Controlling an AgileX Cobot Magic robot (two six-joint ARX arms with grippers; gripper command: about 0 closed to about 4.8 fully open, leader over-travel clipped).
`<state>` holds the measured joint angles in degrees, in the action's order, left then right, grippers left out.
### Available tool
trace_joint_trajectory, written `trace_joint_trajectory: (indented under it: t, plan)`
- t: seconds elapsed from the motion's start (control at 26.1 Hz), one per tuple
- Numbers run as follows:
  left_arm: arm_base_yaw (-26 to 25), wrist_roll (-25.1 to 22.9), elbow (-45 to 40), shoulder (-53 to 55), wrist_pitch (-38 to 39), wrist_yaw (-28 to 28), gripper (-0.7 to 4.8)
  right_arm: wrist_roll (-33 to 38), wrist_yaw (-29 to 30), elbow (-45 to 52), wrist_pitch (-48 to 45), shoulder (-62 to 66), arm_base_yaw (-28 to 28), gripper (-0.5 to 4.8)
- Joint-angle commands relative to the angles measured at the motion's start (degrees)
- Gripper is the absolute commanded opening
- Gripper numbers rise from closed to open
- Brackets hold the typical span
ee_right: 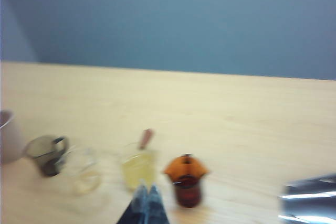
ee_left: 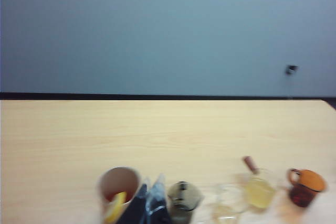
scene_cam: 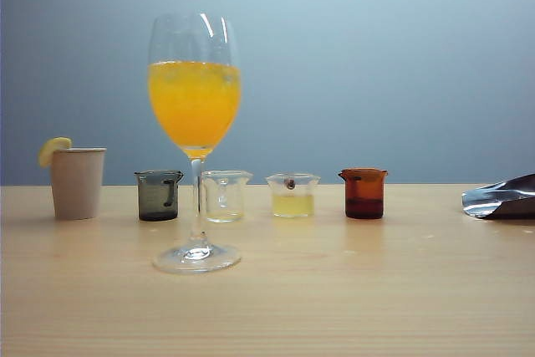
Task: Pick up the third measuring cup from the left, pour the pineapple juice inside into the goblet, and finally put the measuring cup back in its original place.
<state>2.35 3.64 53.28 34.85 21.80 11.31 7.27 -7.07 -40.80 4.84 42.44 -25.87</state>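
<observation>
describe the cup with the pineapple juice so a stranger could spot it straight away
Start at the tall goblet of orange drink on the wooden table. Behind it runs a row of four small measuring cups; take the third measuring cup from the left. It alone is about half full of pale yellow liquid, between a nearly empty clear cup and an amber one.

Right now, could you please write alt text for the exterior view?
A tall goblet of orange drink stands in front on a wooden table. Behind it are a paper cup and four small measuring cups; the third measuring cup holds pale yellow juice. No claw is visible.
</observation>
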Motion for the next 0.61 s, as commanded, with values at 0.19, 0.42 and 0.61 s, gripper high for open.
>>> trace_joint_trajectory:
  t: [0.19,0.42,0.61]
  plan:
    - [7.4,-1.7,1.8,5.2,-1.2,-3.1,-0.05,0.4,-1.2,0.2,-15.6,12.9,-5.2,-0.06]
    - [15.8,-10.9,1.8,6.3,-1.2,-2.3,-0.05,2.4,-1.6,2.3,-29.8,27.8,-7.6,-0.06]
    - [19.8,-10.5,1.8,7.3,-0.4,-1.8,-0.05,2.8,-0.5,2.3,-37.6,36.9,-7.6,-0.06]
